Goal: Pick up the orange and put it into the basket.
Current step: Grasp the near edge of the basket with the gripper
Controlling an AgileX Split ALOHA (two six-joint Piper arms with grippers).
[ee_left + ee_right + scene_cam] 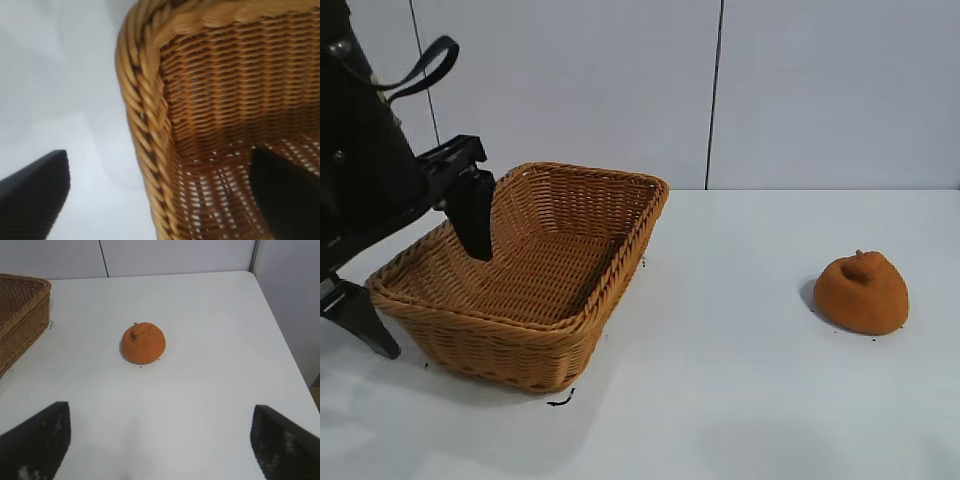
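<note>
We see the orange (pixel 143 343) ahead of the right gripper (pixel 160 450) — jaws wide, empty; the left gripper (pixel 165 200), also wide, straddles the basket (pixel 610 260) rim — farther off.

Both hands (pixel 472 215) (pixel 160 450) wide open

The left arm (pixel 365 170) is all matte black, bulky and blocky, with a black cable looping out from its top like a strap. The left gripper (pixel 472 215) carries broad, flat black fingers (pixel 475 225), finely ribbed on the faces. The right gripper (pixel 160 450) has matching dark fingers (pixel 37 442), flecked with pale scuffs.
</note>
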